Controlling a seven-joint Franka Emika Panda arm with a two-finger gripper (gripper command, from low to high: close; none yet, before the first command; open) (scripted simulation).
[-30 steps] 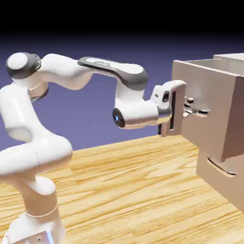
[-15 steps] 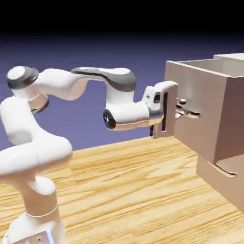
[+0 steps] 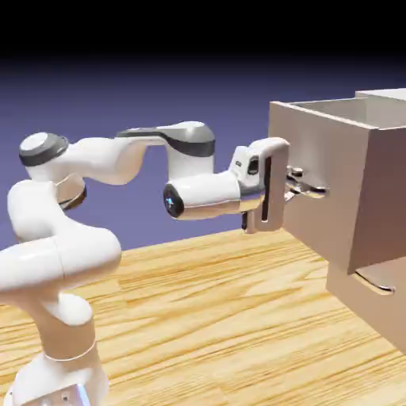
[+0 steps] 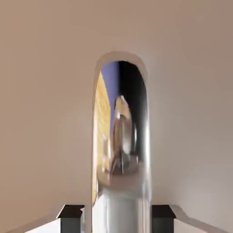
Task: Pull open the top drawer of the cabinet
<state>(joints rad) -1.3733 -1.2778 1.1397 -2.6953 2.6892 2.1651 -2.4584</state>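
The cabinet [image 3: 387,311] stands at the exterior view's right, beige-tan, with two drawer fronts. Its top drawer [image 3: 319,143] juts far out of the body toward the arm, and its hollow inside shows from above. My gripper [image 3: 296,185] is shut on that drawer's curved silver handle [image 3: 309,189]. In the hand view the mirror-like handle [image 4: 120,136] runs upright between my two grey fingertips [image 4: 71,218], with my gripper [image 4: 117,219] closed around its base. The drawer front [image 4: 45,91] fills the rest of that view.
The lower drawer [image 3: 361,305] stays closed under the top one, its silver handle [image 3: 373,283] just below the overhanging drawer. The wooden table [image 3: 222,317] stretches from the arm's base to the cabinet.
The arm has drawn back toward the exterior view's left with the handle in its grip, and the top drawer has slid farther out of the cabinet.
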